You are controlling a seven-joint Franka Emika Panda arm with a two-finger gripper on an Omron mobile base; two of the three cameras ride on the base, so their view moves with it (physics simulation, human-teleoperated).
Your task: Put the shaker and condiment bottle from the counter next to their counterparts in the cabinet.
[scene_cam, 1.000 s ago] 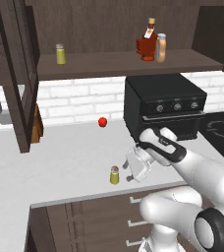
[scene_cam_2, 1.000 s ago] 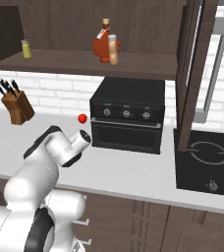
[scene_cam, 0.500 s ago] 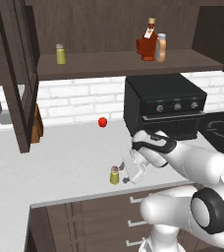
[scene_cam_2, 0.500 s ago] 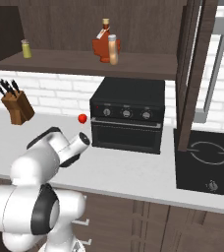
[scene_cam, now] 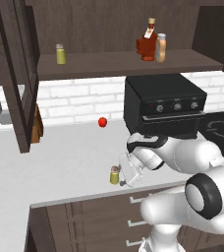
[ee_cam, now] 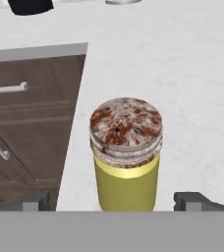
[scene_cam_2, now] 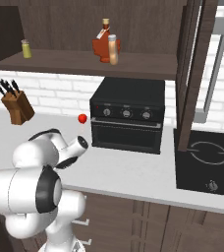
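The small yellow-olive cylindrical shaker with a mottled brown cap [ee_cam: 126,155] stands upright near the front edge of the pale grey-white desk [scene_cam: 60,162]. It sits straight ahead of the hand [ee_cam: 113,201], centred between the wide-spread, empty fingertips [ee_cam: 192,201], its long axis vertical.

White arm [scene_cam: 192,157] — dark joints

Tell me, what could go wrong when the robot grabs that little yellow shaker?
1. The shaker stands close to the counter edge, above the drawers. A bump from the open gripper could tip it over the edge.
2. The jaws sit low on its body, wide on either side. An uneven close might push it sideways rather than grip it.
3. The shelf is high; a weak hold may slip on the lift.
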